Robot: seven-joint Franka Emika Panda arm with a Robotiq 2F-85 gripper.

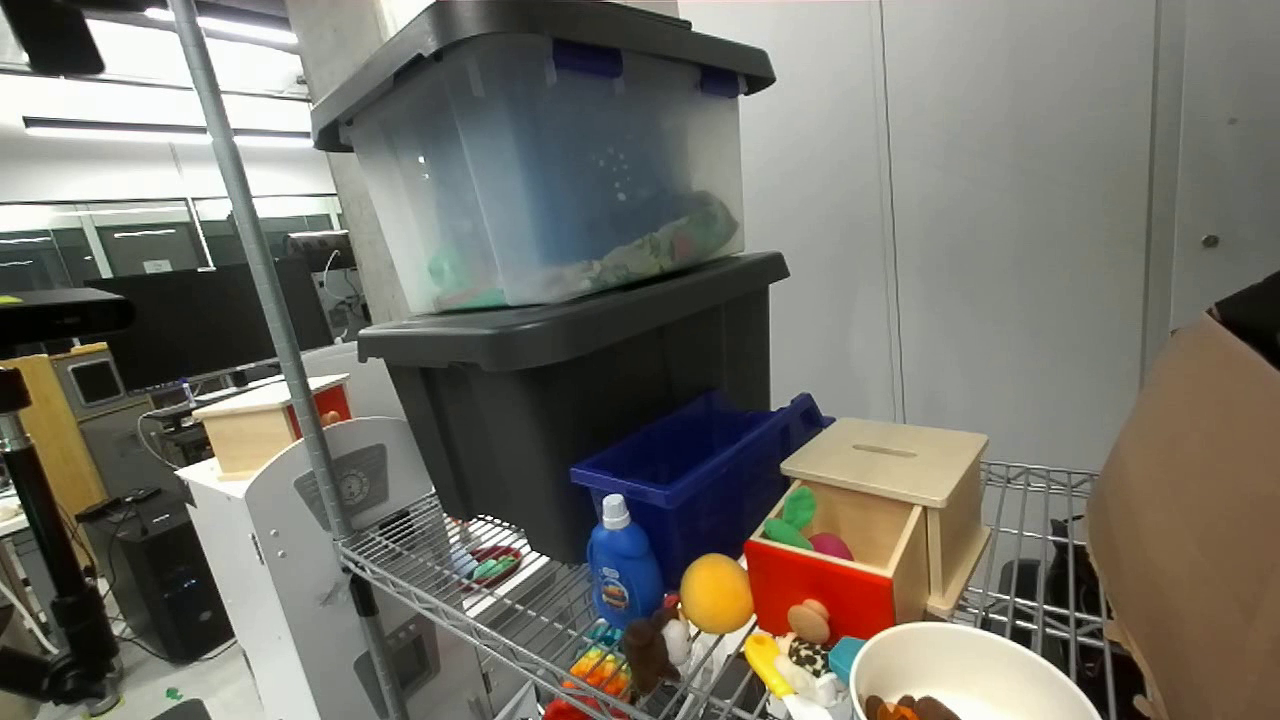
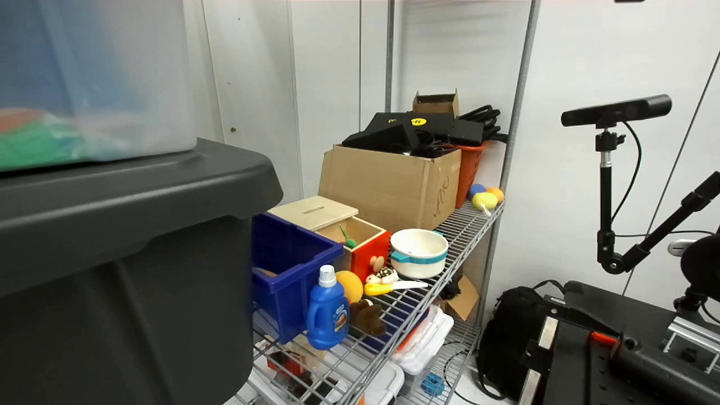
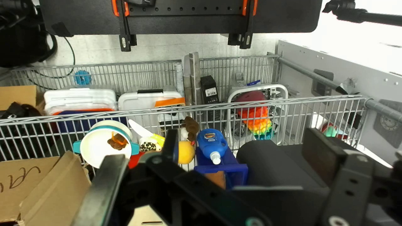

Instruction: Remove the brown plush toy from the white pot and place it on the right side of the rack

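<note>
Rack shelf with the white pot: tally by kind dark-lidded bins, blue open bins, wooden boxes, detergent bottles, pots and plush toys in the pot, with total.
Dark-lidded bins: 2
Blue open bin: 1
Wooden box: 1
Detergent bottle: 1
White pot: 1
Brown plush toy in pot: 1
Total: 7

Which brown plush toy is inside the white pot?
The brown plush toy showing bright orange; the other brown plush lies outside the white pot, beside the blue bottle.

In an exterior view we face stacked bins across the rack; in an exterior view, from close beside them, a cardboard box. The wrist view, upside down, looks from above. All share the pot.
</note>
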